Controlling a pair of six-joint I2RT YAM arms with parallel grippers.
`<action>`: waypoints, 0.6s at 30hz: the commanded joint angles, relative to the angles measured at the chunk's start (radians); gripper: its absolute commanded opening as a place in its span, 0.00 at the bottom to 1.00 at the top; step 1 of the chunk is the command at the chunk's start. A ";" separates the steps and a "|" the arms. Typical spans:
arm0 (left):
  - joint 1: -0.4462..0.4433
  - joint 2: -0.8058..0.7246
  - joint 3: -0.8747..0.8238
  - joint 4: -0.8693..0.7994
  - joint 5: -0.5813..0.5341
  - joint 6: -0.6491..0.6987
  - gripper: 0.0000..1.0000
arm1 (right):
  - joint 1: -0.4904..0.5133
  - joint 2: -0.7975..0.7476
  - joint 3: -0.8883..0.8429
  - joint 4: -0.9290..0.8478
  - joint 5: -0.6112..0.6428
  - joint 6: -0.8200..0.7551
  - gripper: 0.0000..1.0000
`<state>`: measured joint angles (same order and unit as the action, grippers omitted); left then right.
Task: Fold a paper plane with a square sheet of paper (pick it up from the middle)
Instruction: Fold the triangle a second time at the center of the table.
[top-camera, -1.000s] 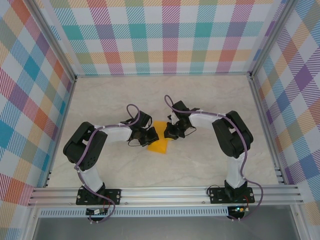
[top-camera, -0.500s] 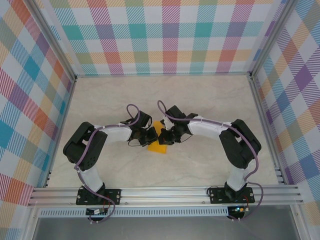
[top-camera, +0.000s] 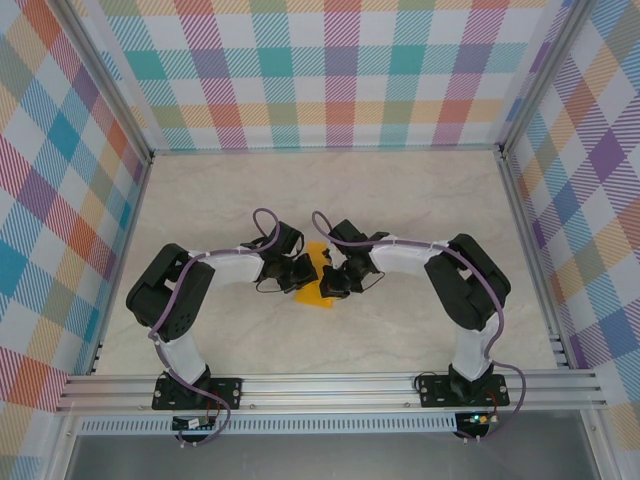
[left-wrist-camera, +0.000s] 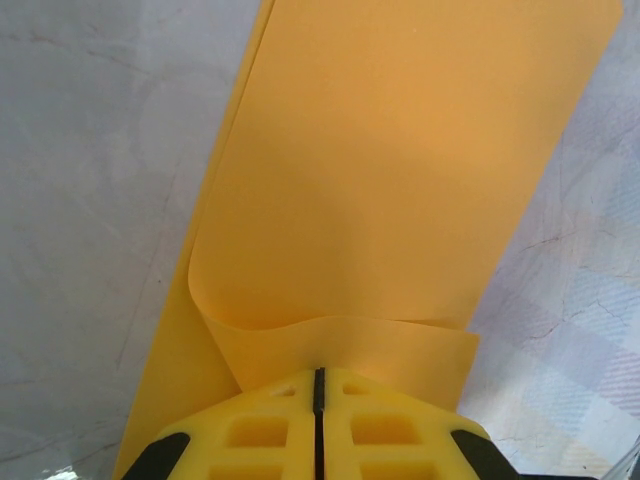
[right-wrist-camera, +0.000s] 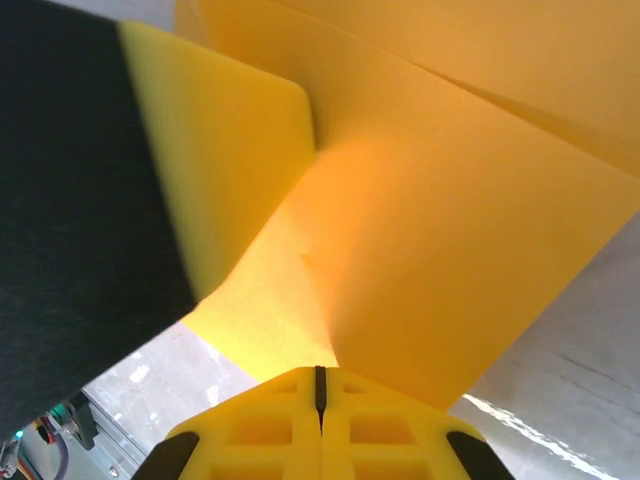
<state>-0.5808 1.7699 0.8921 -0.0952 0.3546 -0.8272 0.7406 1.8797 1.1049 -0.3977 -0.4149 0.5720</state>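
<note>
The square sheet of paper (top-camera: 318, 293) is orange-yellow and lies folded over itself at the middle of the table, a loose doubled strip rather than a paper plane. My left gripper (top-camera: 304, 272) comes at it from the left and my right gripper (top-camera: 334, 281) from the right, nearly touching each other. In the left wrist view the gripper (left-wrist-camera: 320, 372) is shut, with the curled upper layer of the sheet (left-wrist-camera: 400, 180) pinched at its tip. In the right wrist view the gripper (right-wrist-camera: 320, 370) is shut on the sheet (right-wrist-camera: 450, 230), a crease running from its tip. The left gripper's finger (right-wrist-camera: 220, 150) stands close by.
The pale marbled tabletop (top-camera: 400, 200) lies free all around the paper. Plaid walls with aluminium posts (top-camera: 515, 200) close the left, far and right sides. A metal rail (top-camera: 320, 385) runs along the near edge by the arm bases.
The right gripper has moved toward the near edge over the paper and closed on it. The left gripper has stayed shut in the same place.
</note>
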 joint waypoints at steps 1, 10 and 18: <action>-0.001 0.040 -0.040 -0.090 -0.031 -0.015 0.08 | 0.001 0.018 -0.018 -0.003 0.008 0.012 0.03; 0.000 0.040 -0.038 -0.101 -0.040 -0.015 0.08 | 0.000 0.015 -0.040 -0.013 0.025 0.005 0.03; 0.000 0.048 -0.033 -0.107 -0.043 -0.014 0.08 | 0.000 -0.002 -0.065 -0.029 0.020 -0.006 0.02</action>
<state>-0.5808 1.7699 0.8925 -0.0971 0.3542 -0.8276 0.7406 1.8847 1.0763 -0.3737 -0.4057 0.5713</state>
